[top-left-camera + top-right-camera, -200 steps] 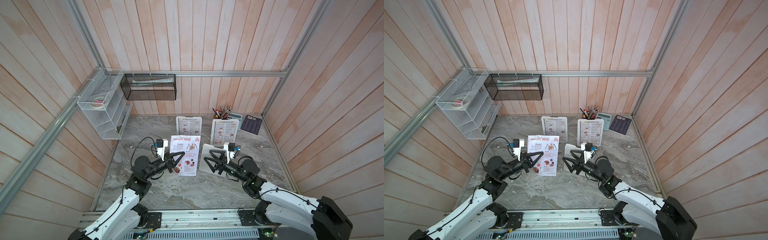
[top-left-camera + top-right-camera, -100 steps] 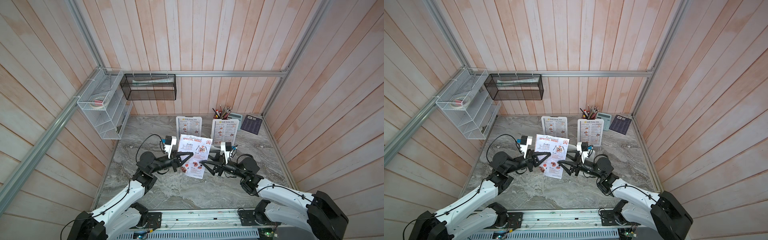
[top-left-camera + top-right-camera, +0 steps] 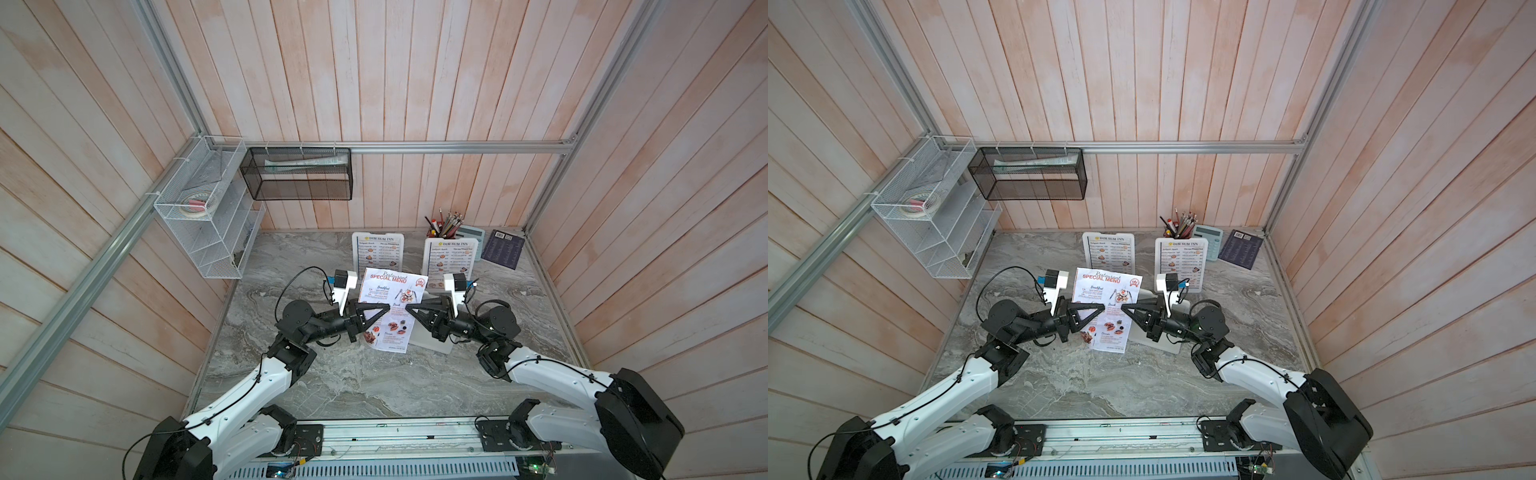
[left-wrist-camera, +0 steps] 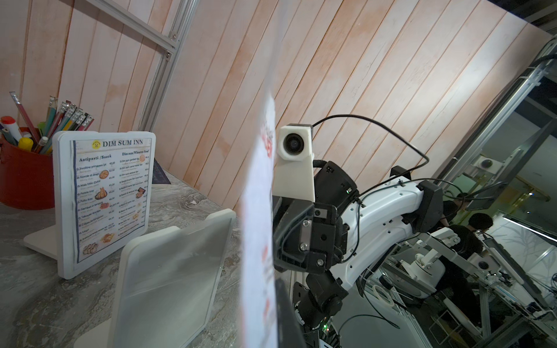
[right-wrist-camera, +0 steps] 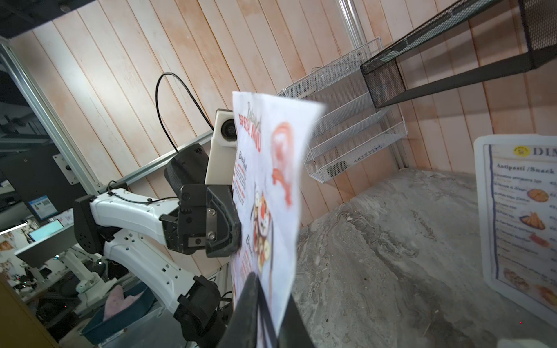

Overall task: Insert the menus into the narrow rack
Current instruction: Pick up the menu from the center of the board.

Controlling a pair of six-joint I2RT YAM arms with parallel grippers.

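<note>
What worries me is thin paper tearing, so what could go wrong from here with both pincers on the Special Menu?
First, the left pincer and right pincer clamp the upright Special Menu from opposite sides; arms pulling apart or twisting could tear or crumple it. Second, the empty white stand sits close by the right pincer; a careless swing might topple it.

And we're in a robotics lab, folks, dressed as a restaurant counter! Plank walls [image 3: 374, 83] in a bare aluminium frame [image 3: 457, 146], 2 white robot arms [image 3: 249, 386] bolted to a base rail [image 3: 395, 436]. On the marble-look tabletop [image 3: 353, 386]: 2 DIM SUM INN menus [image 4: 111, 192], Special Menu sheet [image 3: 395, 286], pen cup [image 4: 24, 180], calculator [image 3: 473, 245]. Beyond the frame, the wrist views catch a person [image 4: 470, 238], more white robot hardware [image 4: 428, 259] and screens [image 5: 45, 236].
</note>
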